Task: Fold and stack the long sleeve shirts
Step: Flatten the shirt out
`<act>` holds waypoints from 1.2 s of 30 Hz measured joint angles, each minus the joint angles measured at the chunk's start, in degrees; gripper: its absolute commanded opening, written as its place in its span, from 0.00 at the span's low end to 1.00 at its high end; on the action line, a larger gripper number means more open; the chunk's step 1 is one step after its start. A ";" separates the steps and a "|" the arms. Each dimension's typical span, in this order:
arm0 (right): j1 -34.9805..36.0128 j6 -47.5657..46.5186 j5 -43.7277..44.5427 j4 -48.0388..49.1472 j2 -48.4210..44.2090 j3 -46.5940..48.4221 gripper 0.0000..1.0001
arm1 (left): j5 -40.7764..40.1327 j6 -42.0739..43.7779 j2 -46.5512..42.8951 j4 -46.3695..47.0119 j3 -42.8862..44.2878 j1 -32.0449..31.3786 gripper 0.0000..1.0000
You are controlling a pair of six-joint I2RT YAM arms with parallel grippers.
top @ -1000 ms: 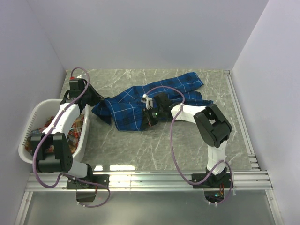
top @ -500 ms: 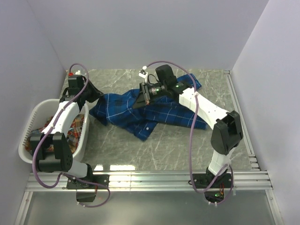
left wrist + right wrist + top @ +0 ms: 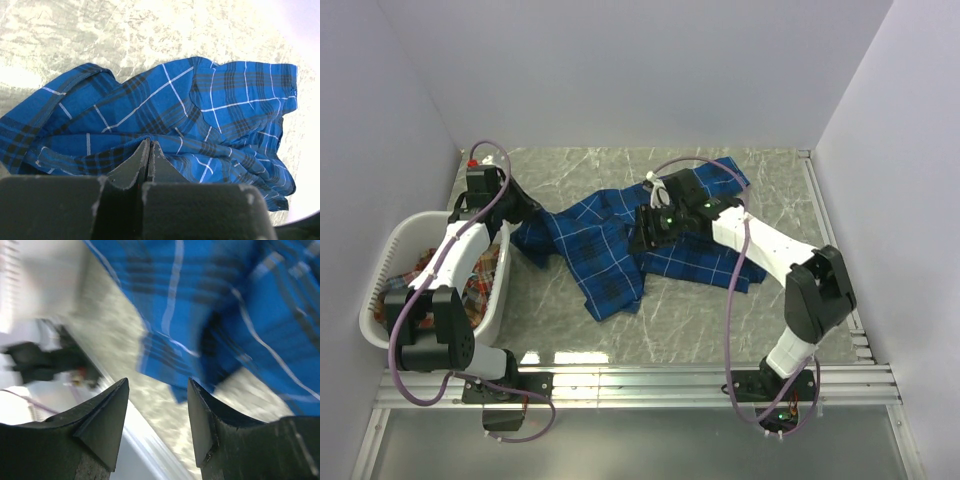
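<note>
The right pincer [image 3: 157, 385] has just let go. Its fingers now stand apart with nothing between them, and the blue shirt [image 3: 605, 265] it was dragging lies on the bench [image 3: 680, 320], directly under it and spreading to either side. The left pincer [image 3: 148, 146] stays pressed together, seemingly on the hem at its tips. The shirt is opened out but rumpled — flattening probably comes before any fold. The red shirt [image 3: 485, 275] waits in the basket [image 3: 378, 285], beneath the left arm.

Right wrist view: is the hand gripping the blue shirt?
No, the right hand is open and empty; the blue shirt lies beyond it.
</note>
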 measured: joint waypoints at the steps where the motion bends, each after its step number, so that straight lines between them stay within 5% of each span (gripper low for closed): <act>1: 0.09 -1.46 1.25 -0.35 -1.09 -1.33 0.58 | 0.00 0.00 0.00 0.00 -0.17 0.00 0.00; 10: 4.70 -13.68 5.95 -4.55 -6.93 -4.13 0.52 | -0.11 -0.02 0.00 0.09 -0.74 0.00 0.01; 20: 20.85 -26.25 14.05 -12.61 2.21 -2.84 0.48 | -0.63 -0.02 0.00 -0.09 -0.74 0.00 0.01; 36: 28.37 -29.27 28.85 -11.82 9.57 -1.95 0.48 | -1.01 -0.02 0.00 -0.17 -0.74 0.00 0.01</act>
